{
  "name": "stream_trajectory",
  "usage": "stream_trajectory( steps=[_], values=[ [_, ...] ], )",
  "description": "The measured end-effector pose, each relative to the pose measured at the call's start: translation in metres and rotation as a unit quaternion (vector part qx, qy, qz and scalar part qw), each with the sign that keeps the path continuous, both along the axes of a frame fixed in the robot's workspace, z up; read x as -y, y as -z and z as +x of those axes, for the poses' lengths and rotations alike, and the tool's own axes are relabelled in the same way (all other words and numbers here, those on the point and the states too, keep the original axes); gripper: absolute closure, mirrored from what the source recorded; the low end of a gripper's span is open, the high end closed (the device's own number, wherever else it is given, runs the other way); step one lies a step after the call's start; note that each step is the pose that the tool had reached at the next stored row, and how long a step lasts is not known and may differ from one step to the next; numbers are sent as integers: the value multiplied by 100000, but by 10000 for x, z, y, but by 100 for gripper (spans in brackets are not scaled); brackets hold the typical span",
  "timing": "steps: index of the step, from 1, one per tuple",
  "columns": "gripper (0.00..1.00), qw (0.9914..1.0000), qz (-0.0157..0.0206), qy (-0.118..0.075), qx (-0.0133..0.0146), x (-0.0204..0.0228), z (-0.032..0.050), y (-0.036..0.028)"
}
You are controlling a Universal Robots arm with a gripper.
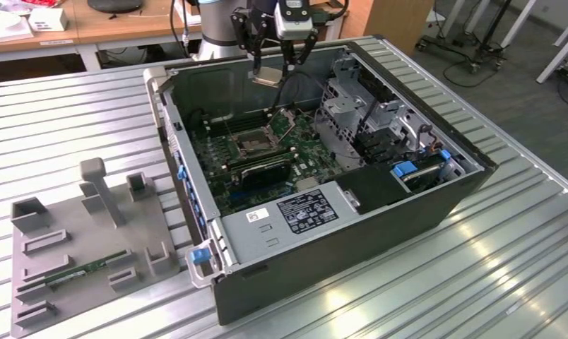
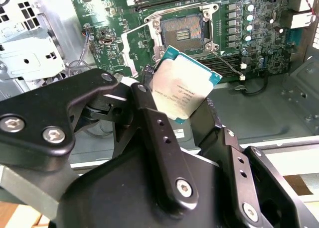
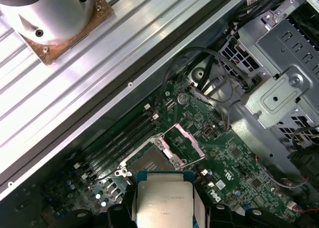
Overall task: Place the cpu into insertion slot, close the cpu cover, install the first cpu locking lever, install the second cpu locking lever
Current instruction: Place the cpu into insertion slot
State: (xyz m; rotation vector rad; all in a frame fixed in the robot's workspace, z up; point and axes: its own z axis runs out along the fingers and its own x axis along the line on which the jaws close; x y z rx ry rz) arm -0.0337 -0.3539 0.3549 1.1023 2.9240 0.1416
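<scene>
My gripper [image 2: 180, 101] is closed on the cpu [image 2: 185, 81]. It pinches the chip by two opposite edges, with the metallic face toward the second wrist camera. In the exterior view it hangs high over the open case [image 1: 379, 229], near the far wall. The slot [image 2: 183, 30] lies below the chip and well apart from it, and nothing is seated in it. Just beside the slot the cover [image 2: 135, 48] stands raised on its hinge, so I judge the way down is free.
</scene>
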Motion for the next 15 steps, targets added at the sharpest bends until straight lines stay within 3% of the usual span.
stream_trajectory(
  steps=[5, 8, 12, 15],
  values=[
    [46, 99979, 0, 2037, -2, 0, 0, 1],
    [46, 99902, 4, 4416, 0, 0, 0, 3],
    [46, 99689, -1, 7883, -4, 0, 0, 5],
    [46, 99435, 3, 10617, -3, 0, 0, 8]
  ],
)
